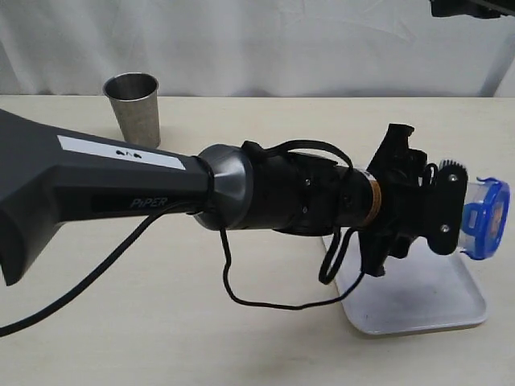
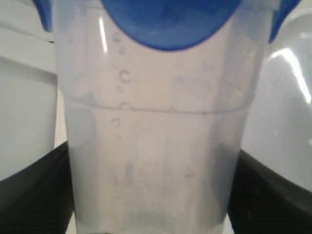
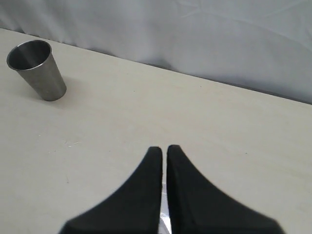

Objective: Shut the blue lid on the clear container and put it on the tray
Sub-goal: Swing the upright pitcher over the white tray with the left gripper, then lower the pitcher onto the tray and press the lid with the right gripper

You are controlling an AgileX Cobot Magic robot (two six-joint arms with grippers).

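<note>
Sitting clamped between left gripper [image 1: 447,206] jaws, tipped sideways: clear container [image 2: 156,146], looking translucent, blue lid [image 2: 168,24] capping rim. Right gripper [image 3: 163,152] jaws pressing together, empty.

Soft, even light — close-ups blurred

The right gripper [image 3: 164,147] has two black fingers almost side by side, with only a thin crack between them and nothing held. A shiny steel cup [image 3: 36,68] stands upright on the tan table [image 3: 219,131]. The gripper is well apart from the cup, and a white curtain [image 3: 195,34] hangs behind the cup.
</note>
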